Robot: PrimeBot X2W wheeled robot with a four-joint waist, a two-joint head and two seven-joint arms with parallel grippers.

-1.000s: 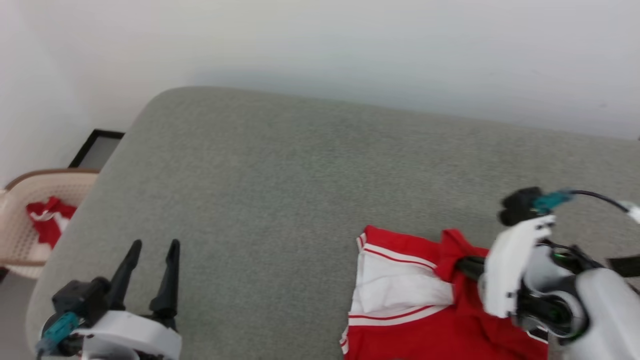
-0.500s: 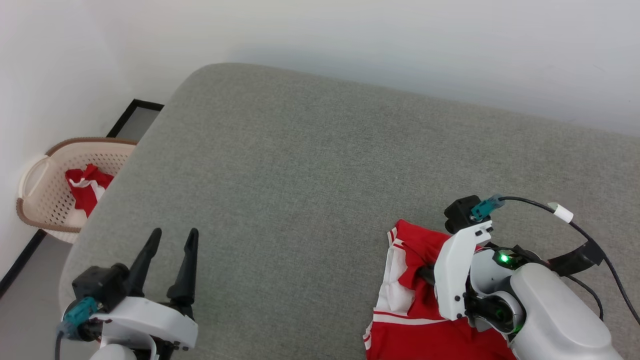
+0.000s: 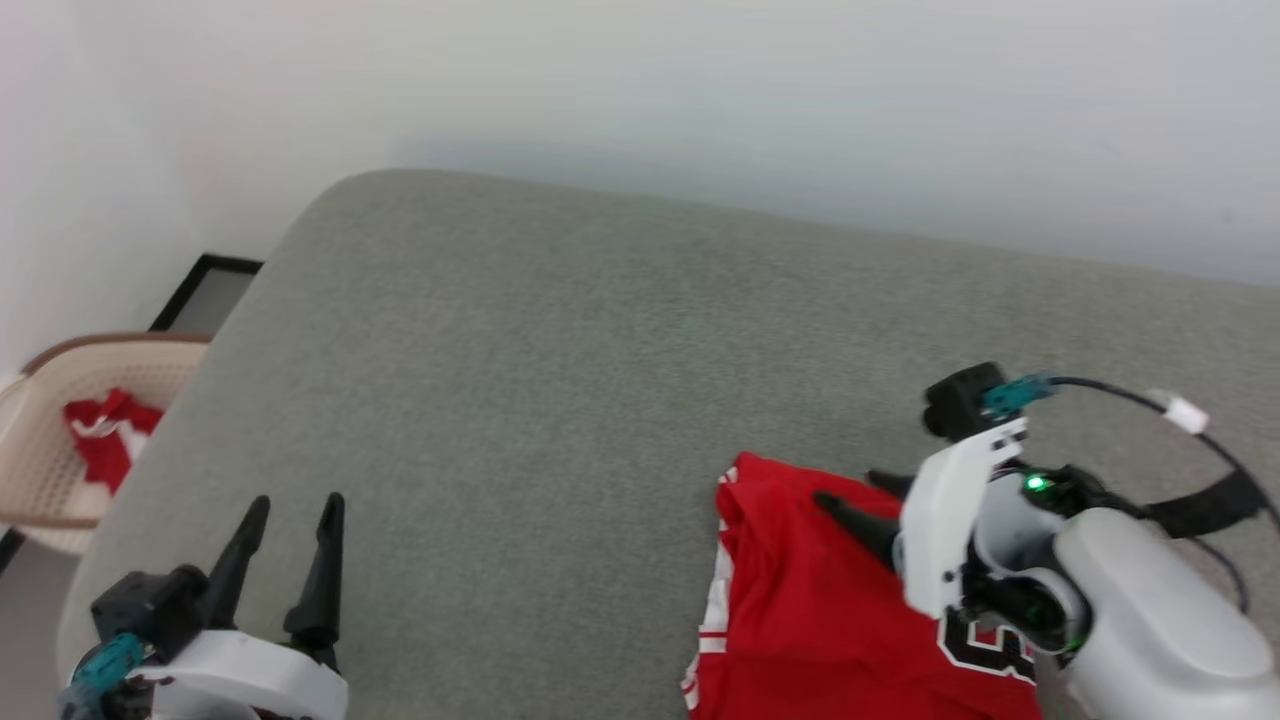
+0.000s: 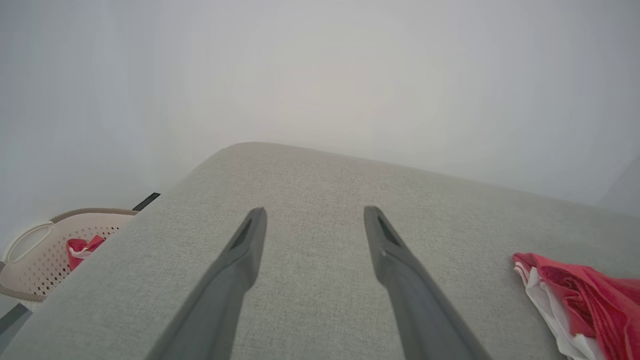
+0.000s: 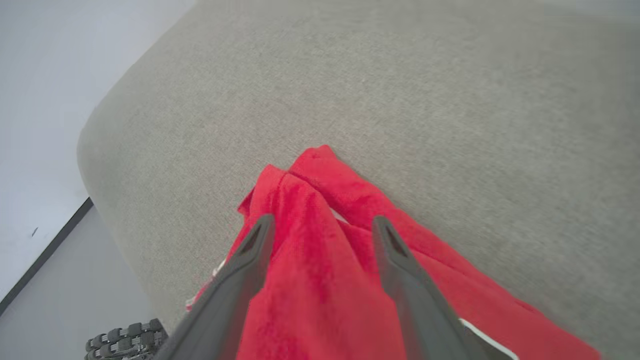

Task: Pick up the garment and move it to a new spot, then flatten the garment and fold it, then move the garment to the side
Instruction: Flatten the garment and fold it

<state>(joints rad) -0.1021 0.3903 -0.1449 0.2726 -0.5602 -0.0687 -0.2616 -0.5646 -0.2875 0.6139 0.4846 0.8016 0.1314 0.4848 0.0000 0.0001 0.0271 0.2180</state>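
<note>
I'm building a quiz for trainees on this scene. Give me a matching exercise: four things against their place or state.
1 red jersey
2 left gripper
3 right gripper
4 beige basket

a open, over bare grey cushion
b open, over the jersey
c crumpled on the cushion
d holds a red-and-white cloth

Pairs: 1c, 2a, 3b, 4d.

The grey cushion lies bare left of the garment, wall behind.

The garment runs off the head view's bottom edge.
</note>
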